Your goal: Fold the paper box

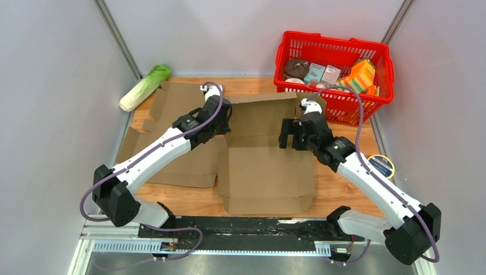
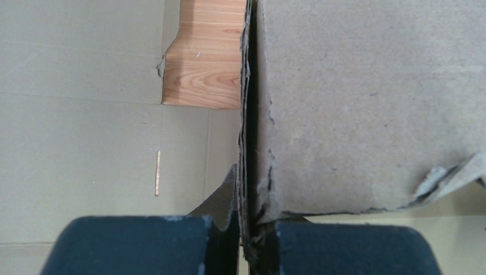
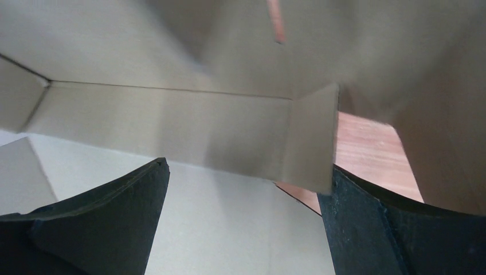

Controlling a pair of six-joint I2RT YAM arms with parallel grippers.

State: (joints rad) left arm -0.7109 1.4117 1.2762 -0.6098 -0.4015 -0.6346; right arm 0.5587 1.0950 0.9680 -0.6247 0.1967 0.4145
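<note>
The brown paper box (image 1: 266,172) lies unfolded in the middle of the table, with its far panel (image 1: 261,114) raised upright. My left gripper (image 1: 225,119) is shut on the left edge of that raised panel. In the left wrist view the torn cardboard edge (image 2: 249,143) runs down between the closed jaws of the left gripper (image 2: 252,243). My right gripper (image 1: 293,134) is open and empty just above the box's right side. In the right wrist view the right gripper (image 3: 243,220) hangs over the flat cardboard, with a raised side flap (image 3: 189,126) in front of it.
A second flat cardboard sheet (image 1: 172,114) lies under my left arm. A napa cabbage (image 1: 144,87) lies at the far left. A red basket (image 1: 378,97) with several groceries stands at the far right. A tape roll (image 1: 381,166) lies by my right arm.
</note>
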